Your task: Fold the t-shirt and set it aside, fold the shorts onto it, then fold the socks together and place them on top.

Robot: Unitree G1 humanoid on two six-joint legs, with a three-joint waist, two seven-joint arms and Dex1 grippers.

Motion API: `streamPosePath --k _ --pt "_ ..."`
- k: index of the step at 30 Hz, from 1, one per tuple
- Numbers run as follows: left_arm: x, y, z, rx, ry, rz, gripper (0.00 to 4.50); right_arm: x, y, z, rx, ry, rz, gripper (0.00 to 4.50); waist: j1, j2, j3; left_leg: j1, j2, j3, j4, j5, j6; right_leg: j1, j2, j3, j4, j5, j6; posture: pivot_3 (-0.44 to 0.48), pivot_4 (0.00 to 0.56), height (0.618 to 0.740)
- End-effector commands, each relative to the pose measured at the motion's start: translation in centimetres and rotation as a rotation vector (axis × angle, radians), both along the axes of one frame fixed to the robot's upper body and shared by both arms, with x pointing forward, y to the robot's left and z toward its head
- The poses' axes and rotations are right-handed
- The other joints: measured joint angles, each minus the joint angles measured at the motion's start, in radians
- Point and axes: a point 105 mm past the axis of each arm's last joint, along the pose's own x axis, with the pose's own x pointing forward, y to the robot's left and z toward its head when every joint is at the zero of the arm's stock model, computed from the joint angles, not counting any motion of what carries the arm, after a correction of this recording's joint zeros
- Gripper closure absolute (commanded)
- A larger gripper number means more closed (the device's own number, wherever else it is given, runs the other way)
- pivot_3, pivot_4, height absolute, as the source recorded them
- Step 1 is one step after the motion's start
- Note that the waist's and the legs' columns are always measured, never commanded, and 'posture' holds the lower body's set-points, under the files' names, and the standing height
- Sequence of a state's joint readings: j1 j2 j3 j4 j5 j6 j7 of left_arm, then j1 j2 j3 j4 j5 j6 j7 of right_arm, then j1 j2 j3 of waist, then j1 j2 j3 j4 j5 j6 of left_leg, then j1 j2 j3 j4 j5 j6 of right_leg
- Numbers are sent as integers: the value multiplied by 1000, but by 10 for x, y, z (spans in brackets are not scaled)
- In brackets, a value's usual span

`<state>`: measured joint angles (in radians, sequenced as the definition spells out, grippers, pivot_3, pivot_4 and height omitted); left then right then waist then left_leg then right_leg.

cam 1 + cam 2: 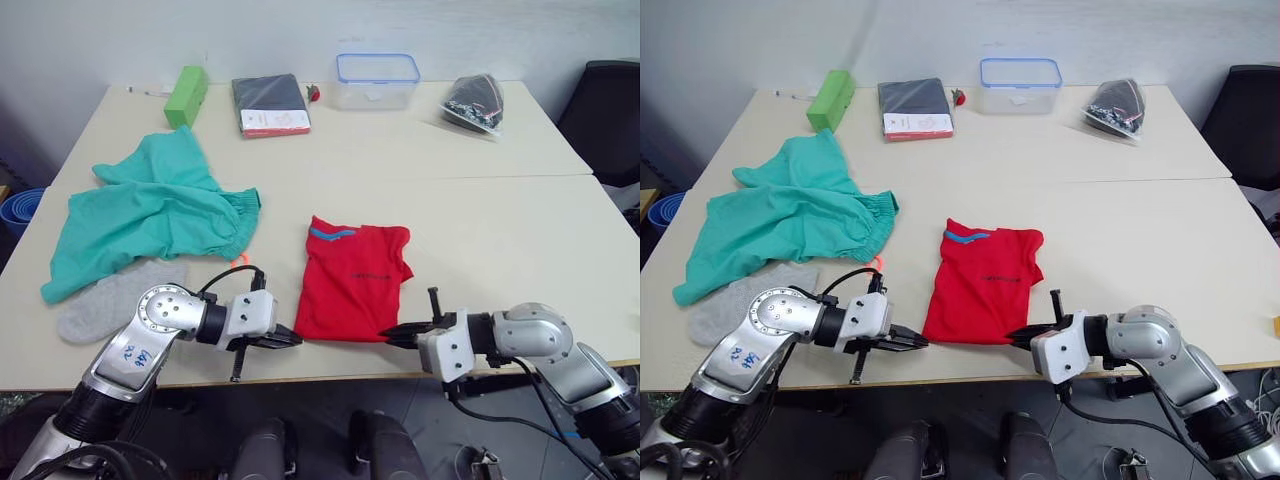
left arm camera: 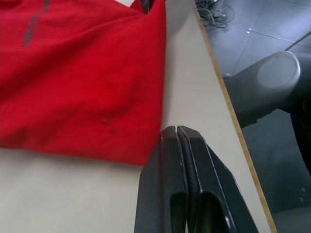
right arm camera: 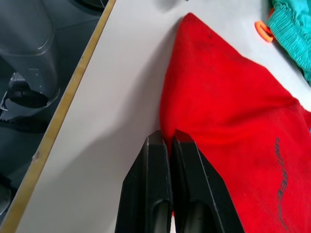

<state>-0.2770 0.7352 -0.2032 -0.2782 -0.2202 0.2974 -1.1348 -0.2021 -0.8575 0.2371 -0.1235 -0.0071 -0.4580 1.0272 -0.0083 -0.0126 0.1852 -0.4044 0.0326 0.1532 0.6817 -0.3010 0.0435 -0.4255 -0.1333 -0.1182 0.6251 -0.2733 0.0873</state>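
The red t-shirt [image 1: 355,280] lies folded into a narrow rectangle at the table's front middle, blue collar band at its far end. My left gripper [image 1: 290,338] rests shut on the table at the shirt's near left corner; its fingertips [image 2: 171,133] are pressed together at the hem with no cloth between them. At the near right corner my right gripper [image 1: 392,335] is shut too, its tips [image 3: 156,138] touching the shirt's edge. The teal-green shorts [image 1: 150,215] lie spread at the left, orange drawstring [image 3: 264,30] showing. The grey socks [image 1: 110,300] lie in front of the shorts.
Along the back of the table [image 1: 500,220] stand a green box [image 1: 187,95], a dark flat package [image 1: 270,103], a clear container with a blue-rimmed lid [image 1: 377,80] and a bag of small parts [image 1: 477,100]. A black chair [image 1: 610,110] is at the right. Both grippers sit near the table's front edge.
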Motion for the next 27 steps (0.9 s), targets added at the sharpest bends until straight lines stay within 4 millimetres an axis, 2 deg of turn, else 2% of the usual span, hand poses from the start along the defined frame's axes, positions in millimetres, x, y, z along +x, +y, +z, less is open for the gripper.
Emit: streamPosePath --k 1,5,8,12,14,16,18,22,27 --pt "4 5 19 -39 -20 34 3850 -1 -7 16 22 -9 -16 4270 4 0 0 0 0 0 0 0 0 0 0 0 0 0 0 0 150 740" --pt "19 1 47 -182 34 64 2626 -7 -16 34 81 106 -60 3159 12 0 0 0 0 -1 0 0 1 0 0 -1 0 0 0 0 150 740" --pt "33 -8 59 -244 50 94 1633 -10 -19 45 135 231 -105 2040 17 0 0 0 -1 -3 1 1 1 2 -1 -1 -1 0 0 0 150 740" --pt "50 -26 54 -258 77 118 411 11 -12 69 339 360 -247 682 11 0 0 0 -1 -3 1 1 1 3 0 -2 -1 0 1 0 150 740" --pt "55 -35 41 -228 98 124 400 25 -4 70 400 410 -318 32 6 -1 0 0 0 -3 1 1 1 3 0 -2 0 0 0 0 150 740" --pt "58 -42 33 -219 103 130 400 35 3 68 438 452 -364 32 7 -1 0 0 0 -3 1 1 0 2 1 -2 0 0 0 0 150 740" --pt "60 -48 30 -245 113 132 793 49 12 63 499 497 -432 394 7 -1 0 -1 0 -3 1 1 0 1 1 -3 1 0 -1 0 150 740" --pt "58 -51 13 -220 135 144 1952 68 34 50 540 502 -500 1734 6 -1 0 -2 -1 -3 1 1 0 0 0 -3 1 0 -1 0 150 740" --pt "56 -47 -7 -168 144 165 3583 79 48 28 504 495 -568 3553 5 -1 0 -2 -1 -2 1 1 0 -1 1 -3 2 0 -1 0 150 740"
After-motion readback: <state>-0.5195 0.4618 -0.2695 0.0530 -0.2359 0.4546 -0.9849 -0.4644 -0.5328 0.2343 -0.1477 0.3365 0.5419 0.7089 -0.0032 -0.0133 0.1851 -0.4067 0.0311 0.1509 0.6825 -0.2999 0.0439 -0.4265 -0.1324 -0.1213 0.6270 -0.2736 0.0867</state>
